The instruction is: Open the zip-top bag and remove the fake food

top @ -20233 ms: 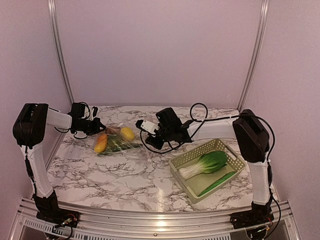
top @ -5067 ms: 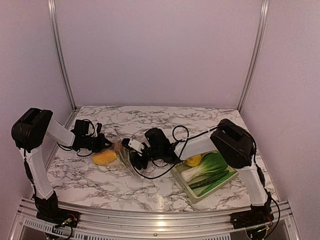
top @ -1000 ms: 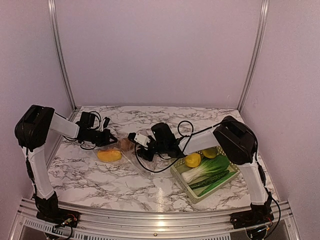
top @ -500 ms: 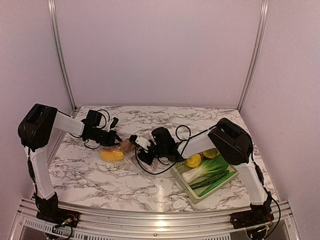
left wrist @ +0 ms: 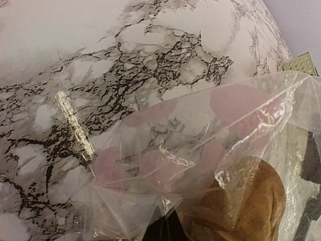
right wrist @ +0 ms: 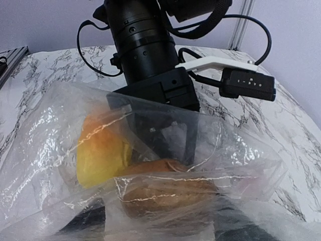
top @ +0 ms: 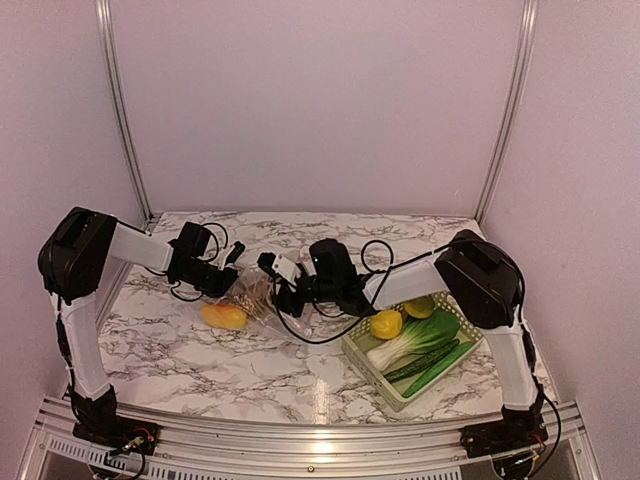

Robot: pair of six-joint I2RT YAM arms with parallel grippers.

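Nearest, the basket (top: 368,372) is the drop point. Beyond, on the tabletop (top: 180,360), the zip-top bag (top: 252,300) holds the orange-yellow fruit (top: 224,316) and potato (right wrist: 165,193). Left claw (top: 232,283) pinches bag film: hold taut. Right claw (top: 273,292) straddles the potato; grip cannot be told. Clamp squarely.

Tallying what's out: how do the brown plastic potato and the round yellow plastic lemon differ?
The brown plastic potato is dull and oblong; the yellow plastic lemon is bright and rounder. The potato sits inside the clear zip-top bag; the lemon lies in the pale lattice basket. Both are fake food.
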